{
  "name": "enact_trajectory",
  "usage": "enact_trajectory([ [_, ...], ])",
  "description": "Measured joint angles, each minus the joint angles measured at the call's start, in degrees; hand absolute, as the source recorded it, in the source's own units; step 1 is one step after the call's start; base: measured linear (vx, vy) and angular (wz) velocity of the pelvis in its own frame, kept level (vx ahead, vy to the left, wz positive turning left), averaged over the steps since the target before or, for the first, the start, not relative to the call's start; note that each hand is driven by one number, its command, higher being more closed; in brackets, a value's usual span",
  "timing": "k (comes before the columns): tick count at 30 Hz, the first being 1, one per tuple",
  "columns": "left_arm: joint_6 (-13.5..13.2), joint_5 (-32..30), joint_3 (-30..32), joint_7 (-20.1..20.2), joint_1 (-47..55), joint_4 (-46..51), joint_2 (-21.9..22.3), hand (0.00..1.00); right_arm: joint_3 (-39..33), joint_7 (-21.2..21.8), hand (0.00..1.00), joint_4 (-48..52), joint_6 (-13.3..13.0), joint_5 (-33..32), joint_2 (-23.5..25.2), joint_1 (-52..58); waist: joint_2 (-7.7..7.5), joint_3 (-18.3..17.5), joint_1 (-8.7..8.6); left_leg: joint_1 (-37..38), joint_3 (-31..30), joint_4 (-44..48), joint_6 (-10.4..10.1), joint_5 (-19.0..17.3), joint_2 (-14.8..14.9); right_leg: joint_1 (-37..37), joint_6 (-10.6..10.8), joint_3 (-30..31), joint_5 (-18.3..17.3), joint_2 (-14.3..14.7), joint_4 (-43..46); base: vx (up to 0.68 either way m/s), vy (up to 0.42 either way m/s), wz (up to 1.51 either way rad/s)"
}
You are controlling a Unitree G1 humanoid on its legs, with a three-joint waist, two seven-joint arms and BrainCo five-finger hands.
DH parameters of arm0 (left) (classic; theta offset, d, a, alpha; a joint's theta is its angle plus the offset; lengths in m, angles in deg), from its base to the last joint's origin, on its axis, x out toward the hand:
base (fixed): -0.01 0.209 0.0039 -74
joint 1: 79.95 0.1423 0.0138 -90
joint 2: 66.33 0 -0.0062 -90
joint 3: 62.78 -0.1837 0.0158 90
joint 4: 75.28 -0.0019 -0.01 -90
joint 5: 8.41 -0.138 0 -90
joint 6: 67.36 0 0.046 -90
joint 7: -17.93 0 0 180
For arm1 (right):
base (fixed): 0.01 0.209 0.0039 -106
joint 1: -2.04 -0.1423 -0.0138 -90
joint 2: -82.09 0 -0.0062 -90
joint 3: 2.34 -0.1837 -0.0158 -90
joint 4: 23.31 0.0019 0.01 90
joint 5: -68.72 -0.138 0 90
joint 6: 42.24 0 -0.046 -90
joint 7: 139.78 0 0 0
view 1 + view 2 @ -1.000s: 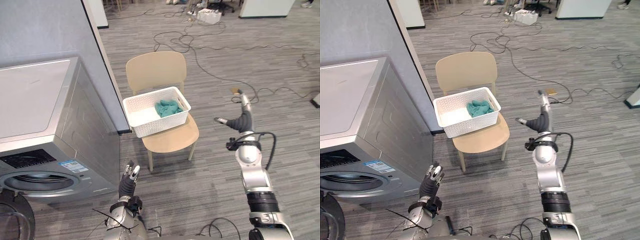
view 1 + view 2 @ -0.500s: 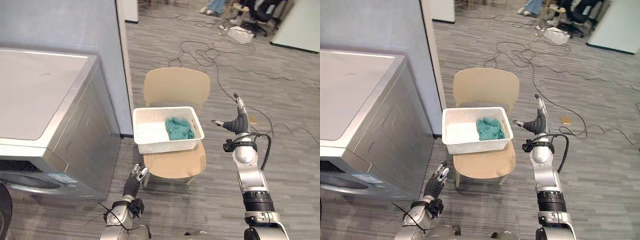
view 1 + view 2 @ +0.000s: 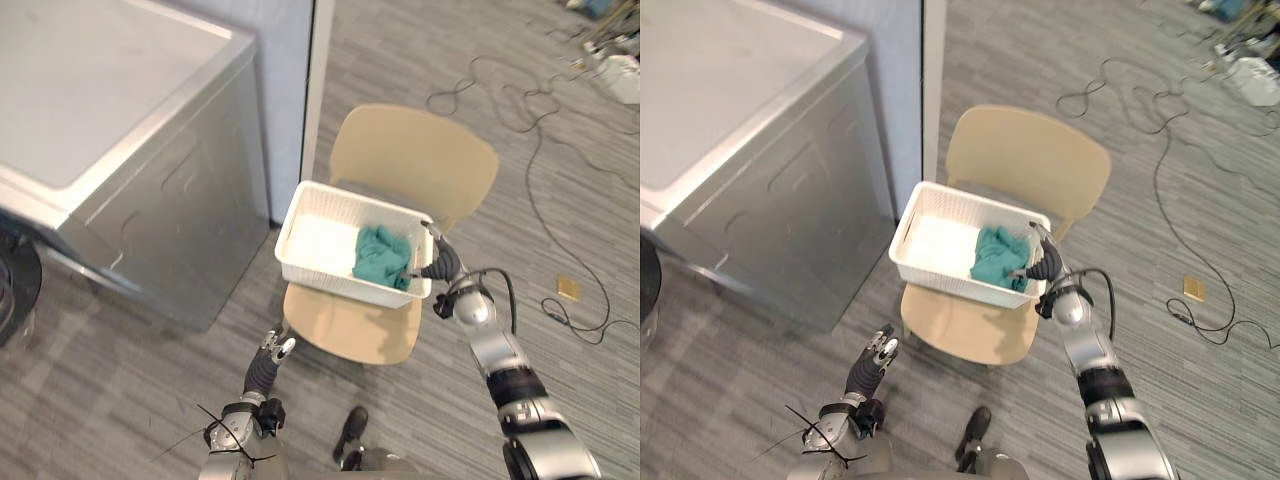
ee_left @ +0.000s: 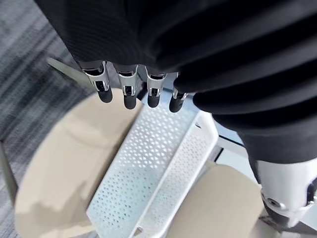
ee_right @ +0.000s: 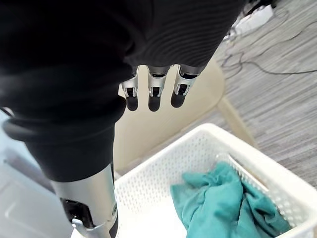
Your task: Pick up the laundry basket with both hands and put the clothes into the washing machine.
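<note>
Left eye view: the right hand has closed in from well out at the side and now sits at the right end of the white basket, fingers straight, not curled on the rim. The left hand hangs low, fingers straight, apart from the basket. The basket, with its teal cloth, rests on the chair. Judging by this, the left hand must reach its end before any lift.

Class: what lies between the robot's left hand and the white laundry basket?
Between the left hand and the laundry basket lie a strip of grey floor and the front of the tan chair seat; the left eye view shows it.
</note>
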Motion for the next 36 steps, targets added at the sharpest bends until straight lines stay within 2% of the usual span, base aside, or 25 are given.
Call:
enact_trajectory([
  [1, 0.0, 0.1, 0.0, 0.0, -0.6, 0.0, -0.6, 0.0, 0.8, 0.0, 0.0, -3.6, -0.2, 0.0, -0.9, -4.3, -0.34, 1.7, 0.78, -0.9, -0.6, -0.6, 0.0, 0.9, -0.3, -0.6, -0.2, -0.5, 1.0, 0.0, -0.9, -0.11, -0.038, 0.39],
  [3, 0.0, 0.4, -0.1, -0.1, -2.3, 0.7, -1.3, 0.0, 2.4, -0.2, 0.0, -15.2, -0.4, 0.1, -4.3, -16.1, -0.04, 6.1, 2.82, -3.2, -2.0, -1.5, -0.4, 2.8, -1.1, -1.4, -0.4, -1.9, 3.2, -0.1, -3.3, -0.15, -0.019, 0.36],
  [5, 0.0, 0.6, -0.2, -0.3, -3.0, 2.2, -1.2, 0.0, 3.7, -0.3, 0.0, -21.6, -0.2, 0.5, -6.7, -22.4, 0.16, 8.0, 4.63, -5.4, -3.0, -1.8, -0.7, 4.0, -1.6, -2.6, -0.6, -2.8, 4.5, -0.2, -4.6, -0.16, 0.021, 0.24],
  [8, -0.1, 0.6, -1.0, -0.5, -4.1, 3.0, -1.2, 0.0, 6.4, -0.7, 0.0, -25.6, 0.3, 1.3, -8.3, -27.8, 0.32, 10.5, 5.9, -7.6, -3.8, -1.7, -0.7, 4.8, -1.9, -4.1, -0.8, -3.7, 5.3, -0.7, -5.0, -0.12, 0.056, 0.18],
  [13, -1.1, 2.2, -1.2, -1.7, -6.1, 5.5, -0.4, 0.0, 9.9, -1.3, 0.0, -29.7, 0.5, 1.9, -11.9, -34.2, 0.65, 14.9, 5.93, -12.5, -5.5, -1.9, -1.1, 6.7, -2.5, -8.0, -0.6, -5.4, 6.2, -1.2, -5.0, -0.08, 0.038, 0.17],
  [16, -1.3, 3.9, -2.4, -2.6, -6.6, 8.5, -0.3, 0.0, 9.9, -1.3, 0.0, -33.2, 0.8, 1.9, -15.1, -36.6, 1.58, 17.7, 5.98, -13.7, -6.4, -3.5, -1.1, 8.4, -2.8, -9.6, -0.8, -6.0, 6.8, -1.8, -5.0, -0.05, 0.031, 0.16],
  [24, -1.9, 7.8, -4.5, -2.4, -6.8, 12.4, 1.2, 0.0, 11.0, -1.2, 0.0, -34.4, 1.9, 1.8, -19.4, -36.3, 3.0, 19.0, 6.07, -17.1, -6.3, -4.0, -1.3, 9.0, -2.8, -12.9, -0.6, -6.4, 7.0, -2.0, -5.0, -0.01, 0.012, 0.02],
  [27, -2.1, 10.8, -5.4, -2.0, -7.3, 14.2, 2.1, 0.0, 12.1, -0.5, 0.0, -33.9, 1.7, 1.7, -22.4, -36.4, 3.73, 19.5, 6.12, -19.5, -6.3, -4.0, -1.4, 9.3, -2.7, -15.6, -0.6, -6.3, 7.0, -2.1, -4.5, 0.0, 0.0, 0.0],
  [32, -2.4, 16.1, -5.9, -1.2, -9.0, 17.2, 4.1, 0.0, 14.2, 1.7, 0.0, -30.6, 0.6, 1.6, -27.3, -38.8, 3.83, 19.5, 6.06, -22.5, -5.5, -5.1, -1.8, 10.3, -2.4, -19.7, -0.7, -6.1, 7.0, -2.3, -3.5, -0.04, 0.018, -0.03],
  [33, -2.4, 16.6, -6.0, -1.2, -9.2, 17.5, 4.5, 0.0, 14.4, 2.3, 1.0, -30.0, 0.6, 1.6, -27.8, -38.9, 3.82, 19.5, 6.06, -22.7, -5.3, -5.7, -1.9, 10.7, -2.3, -20.2, -0.7, -6.1, 7.0, -2.4, -3.5, -0.04, 0.019, -0.01],
  [36, -2.4, 19.0, -7.0, -1.2, -10.2, 17.6, 5.9, 0.0, 14.3, 3.8, 1.0, -26.7, 0.5, -2.3, -29.0, -38.7, 3.79, 19.5, 5.84, -23.9, -4.4, -6.6, -2.2, 11.1, -2.1, -22.0, -0.6, -6.0, 7.0, -2.6, -3.0, -0.04, 0.025, -0.03],
])
